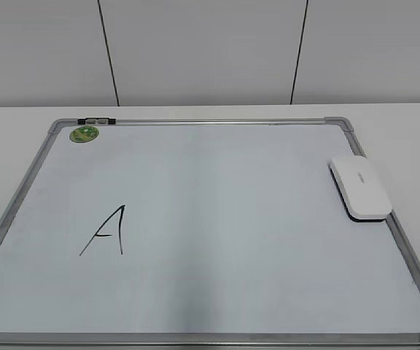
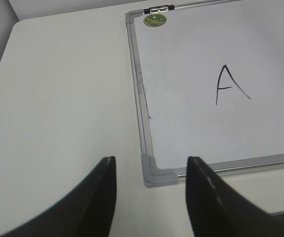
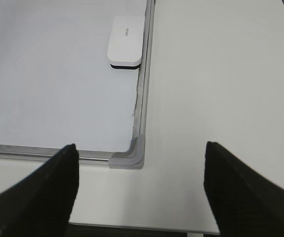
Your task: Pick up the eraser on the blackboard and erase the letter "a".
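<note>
Marker "A" (image 1: 108, 232) marks the blackboard (image 1: 217, 339); eraser (image 1: 360, 187) lettering unreadable; both pincers (image 2: 151, 170) (image 3: 141, 163) apart.

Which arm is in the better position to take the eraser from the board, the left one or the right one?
The right arm, probably. The eraser lies at the blackboard's right edge, ahead of the open right gripper. The left gripper, also open, hangs by the board's opposite corner, and its view shows no eraser.

Light is bright and even, shadows faint, no glare; my own fingers (image 2: 216, 207) blur darkly at each wrist view's bottom edge.
</note>
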### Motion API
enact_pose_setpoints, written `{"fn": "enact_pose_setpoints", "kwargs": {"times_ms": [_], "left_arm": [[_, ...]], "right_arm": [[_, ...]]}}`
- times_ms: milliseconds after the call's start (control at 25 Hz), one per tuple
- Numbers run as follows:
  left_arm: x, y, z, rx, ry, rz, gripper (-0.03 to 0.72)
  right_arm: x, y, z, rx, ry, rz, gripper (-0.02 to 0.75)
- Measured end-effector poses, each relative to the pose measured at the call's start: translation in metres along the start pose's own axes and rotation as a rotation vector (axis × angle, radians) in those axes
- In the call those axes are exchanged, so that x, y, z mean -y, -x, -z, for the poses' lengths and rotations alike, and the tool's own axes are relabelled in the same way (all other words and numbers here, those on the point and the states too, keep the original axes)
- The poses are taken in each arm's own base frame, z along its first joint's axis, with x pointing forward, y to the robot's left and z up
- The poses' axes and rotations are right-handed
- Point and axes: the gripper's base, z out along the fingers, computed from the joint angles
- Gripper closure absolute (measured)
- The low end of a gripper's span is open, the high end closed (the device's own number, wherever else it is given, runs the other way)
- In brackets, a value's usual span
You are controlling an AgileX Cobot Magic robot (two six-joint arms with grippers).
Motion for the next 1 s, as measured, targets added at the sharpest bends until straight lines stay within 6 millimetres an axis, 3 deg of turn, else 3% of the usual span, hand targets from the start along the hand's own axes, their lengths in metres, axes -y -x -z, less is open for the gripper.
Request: {"fn": "enact_pose_setpoints", "kwargs": {"times_ms": [1000], "left_arm": [[-0.0036,-0.0016,-0.0013,-0.010,0.039,0.119,0.351]], "right_arm": [[0.0000,0.0000,0.0000,0.000,0.000,0.000,0.152]]}}
